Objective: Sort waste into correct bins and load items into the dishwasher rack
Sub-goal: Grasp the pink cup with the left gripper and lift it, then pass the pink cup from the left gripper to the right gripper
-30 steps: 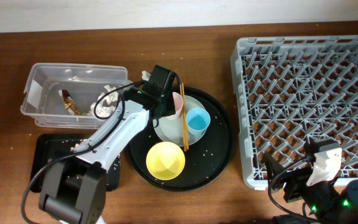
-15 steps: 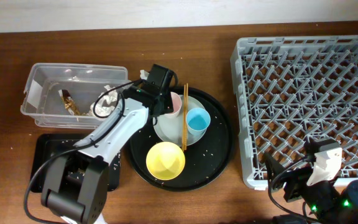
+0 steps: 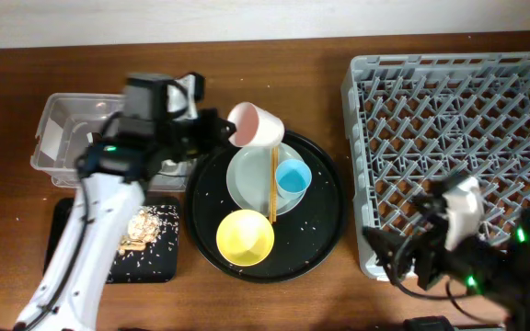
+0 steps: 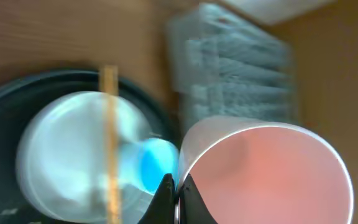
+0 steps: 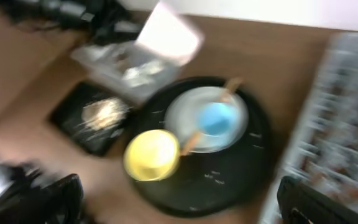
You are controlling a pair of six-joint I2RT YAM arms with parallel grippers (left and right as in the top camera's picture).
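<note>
1. The left tool (image 3: 229,134) was closed on the small pink plastic cup (image 3: 256,124), pinching its rim, as the left wrist view showed.
2. The cup hung tilted in the air over the far edge of the big round black tray (image 3: 325,244), clear of the pale grey round plate (image 3: 247,179) and the small light-blue cup (image 3: 293,176).
3. The step in hand looked like handing the cup over to the right tool, by the large square grey pegged crate (image 3: 458,138), well apart to the right on the counter.
4. A rim pinch is thin, so the handover called for a steady pace. The cup should then be turned mouth-down between pegs.
5. The right tool (image 5: 179,202) stood open and empty by the crate's near-left corner, so it was free to take the cup.
</note>
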